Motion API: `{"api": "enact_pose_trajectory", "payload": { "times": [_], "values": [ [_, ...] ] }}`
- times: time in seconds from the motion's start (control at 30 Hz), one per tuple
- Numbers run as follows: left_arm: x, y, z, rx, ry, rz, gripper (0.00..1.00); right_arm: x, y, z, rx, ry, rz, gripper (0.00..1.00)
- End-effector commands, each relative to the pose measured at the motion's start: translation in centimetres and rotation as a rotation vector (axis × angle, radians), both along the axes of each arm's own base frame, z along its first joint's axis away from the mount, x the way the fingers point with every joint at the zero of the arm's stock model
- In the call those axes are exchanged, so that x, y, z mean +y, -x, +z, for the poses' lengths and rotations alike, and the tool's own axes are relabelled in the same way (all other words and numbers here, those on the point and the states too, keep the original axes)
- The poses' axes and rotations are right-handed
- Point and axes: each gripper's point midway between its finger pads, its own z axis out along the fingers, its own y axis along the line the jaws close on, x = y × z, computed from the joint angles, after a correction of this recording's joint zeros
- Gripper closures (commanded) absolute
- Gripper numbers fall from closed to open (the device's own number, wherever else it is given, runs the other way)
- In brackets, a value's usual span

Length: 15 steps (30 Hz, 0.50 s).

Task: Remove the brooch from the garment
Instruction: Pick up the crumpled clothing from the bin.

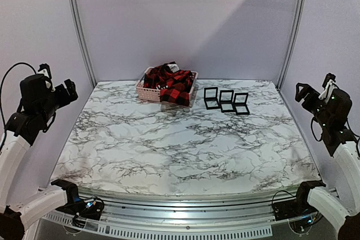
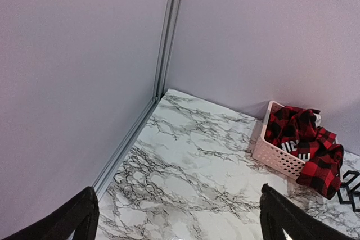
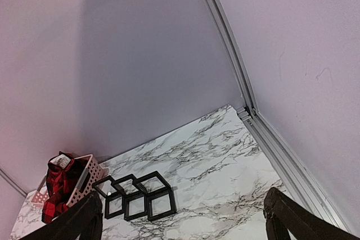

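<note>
From above, the garment [image 1: 169, 82] lies bunched in a pink basket [image 1: 147, 93], well ahead of both arms and nearer the left gripper [image 1: 59, 82]. Left wrist view: the left gripper [image 2: 180, 223] is spread wide, with the garment [image 2: 304, 139] ahead to the right. Right wrist view: the right gripper [image 3: 183, 226] is equally wide, the garment [image 3: 59, 184] far ahead-left. I can't make out any brooch.

Marble-patterned table [image 1: 185, 150] enclosed by plain lilac walls [image 1: 185, 21].

You will find nothing readable: the white lettering [image 2: 293, 149] on the garment [image 2: 308, 136], inside the pink basket [image 2: 274, 160], is too crumpled.
</note>
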Motion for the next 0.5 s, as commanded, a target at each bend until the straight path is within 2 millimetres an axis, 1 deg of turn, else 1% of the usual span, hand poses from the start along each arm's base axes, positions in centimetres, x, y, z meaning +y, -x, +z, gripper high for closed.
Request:
{"api": "enact_pose_trajectory", "payload": {
  "times": [0.0, 0.13, 0.23, 0.27, 0.37, 0.47],
  "values": [
    [0.3, -0.2, -0.2, 0.003, -0.004, 0.009, 0.0, -0.2, 0.0, 0.4, 0.019, 0.006, -0.008, 0.01],
    [0.4, -0.3, -0.4, 0.012, -0.011, 0.019, 0.0, 0.0, -0.1, 0.3, 0.04, 0.017, 0.003, 0.01],
    [1.3, -0.2, -1.1, 0.035, -0.041, 0.066, 0.0, -0.1, 0.0, 0.3, 0.052, 0.022, 0.001, 0.01],
    [1.3, -0.3, -1.4, 0.052, -0.049, 0.064, 0.01, 0.0, 0.0, 0.2, 0.052, 0.019, 0.002, 0.01],
    [-0.8, -1.7, -2.3, 0.097, -0.028, -0.04, 0.03, 0.8, 0.3, 0.4, 0.044, 0.017, 0.051, 0.01],
    [-4.5, -3.5, -2.9, 0.142, -0.005, -0.154, 0.05, 2.3, 0.2, 0.4, 0.053, 0.0, 0.133, 0.01]
  ]
}}
